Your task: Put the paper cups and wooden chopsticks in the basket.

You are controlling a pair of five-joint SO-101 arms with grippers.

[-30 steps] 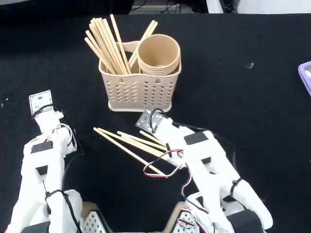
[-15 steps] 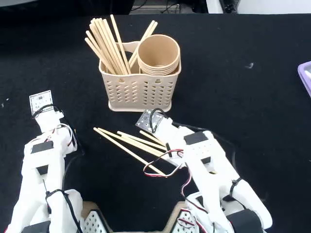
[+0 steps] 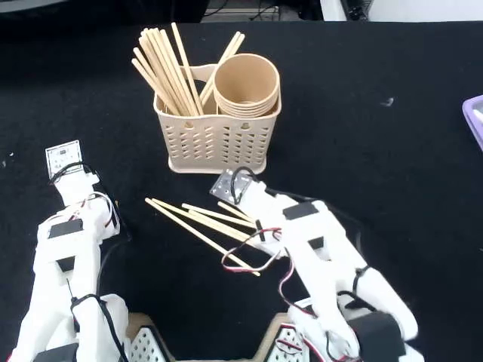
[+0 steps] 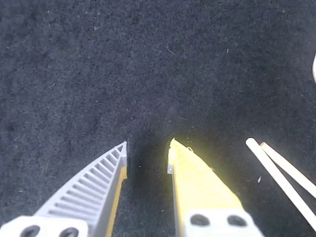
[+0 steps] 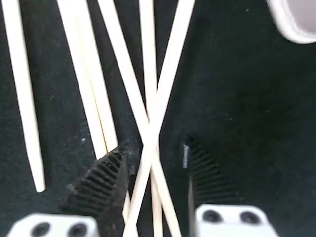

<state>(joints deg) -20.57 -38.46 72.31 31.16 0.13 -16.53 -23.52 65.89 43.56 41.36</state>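
Left end effector [image 4: 148,148]: fingers spread, nothing between, over black desk [image 3: 392,151], well apart from the rest. Loose pale wooden chopsticks [image 3: 200,219] lie on desk near beige plastic basket [image 3: 219,143]. Right end effector [image 5: 153,150]: fingers spread around crossed sticks. Best: go low, squeeze at the cross, lift level, drop beside tan paper cups [image 3: 247,79] in basket.

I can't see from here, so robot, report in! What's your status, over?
Right gripper open, straddling crossed loose chopsticks on table. Left gripper open, holding nothing. Cups in basket. Red wire loops across chopsticks.
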